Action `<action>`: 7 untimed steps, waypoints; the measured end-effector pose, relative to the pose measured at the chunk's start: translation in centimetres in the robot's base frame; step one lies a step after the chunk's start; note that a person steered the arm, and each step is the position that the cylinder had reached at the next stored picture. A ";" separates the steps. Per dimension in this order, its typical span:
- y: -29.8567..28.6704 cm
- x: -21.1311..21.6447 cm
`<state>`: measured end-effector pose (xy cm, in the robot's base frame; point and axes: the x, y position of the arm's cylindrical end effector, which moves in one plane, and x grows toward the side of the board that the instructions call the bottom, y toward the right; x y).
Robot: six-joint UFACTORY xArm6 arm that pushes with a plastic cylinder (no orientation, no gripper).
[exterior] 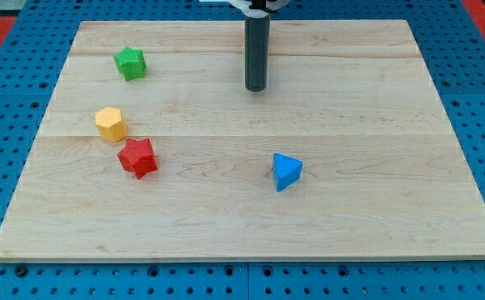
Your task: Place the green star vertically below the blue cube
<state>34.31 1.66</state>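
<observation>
Pale wooden desk (pixel 376 208), planked, resting on a blue perforated base (pixel 476 58). Red strips show at the view's top corners.

Straight dark rod (pixel 256 50) comes down from the view's top edge, slightly right of the desk's centre line. The arm carries no gripper, so there is no opening or closing to note; it ends in my tip (pixel 255 88), which stands on the desk's upper half, near the far edge. The tip touches no block.

Small green star-shaped block (pixel 130 62): near the desk's top-left corner, well apart from the tip, to the view's left of it and a little higher.

Small blue block (pixel 286 172): looks wedge-like or pyramidal from this angle, with a pointed face; exact shape hard to settle. It sits right of the desk's centre, in the lower half, below the tip and a shade to the right, well apart from it.

Small yellow block (pixel 110 123), faceted, shape uncertain: close to the desk's left edge, about mid-height, below the green star.

Small red star-shaped block (pixel 137 157): just beside the yellow block, toward the view's bottom right of it; the two look nearly touching, contact unclear.

Green star and blue block lie well apart, on opposite sides of the desk.
</observation>
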 end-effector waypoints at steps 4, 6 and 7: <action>0.1 -0.3; -7.0 1.6; -11.1 0.6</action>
<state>34.93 -9.39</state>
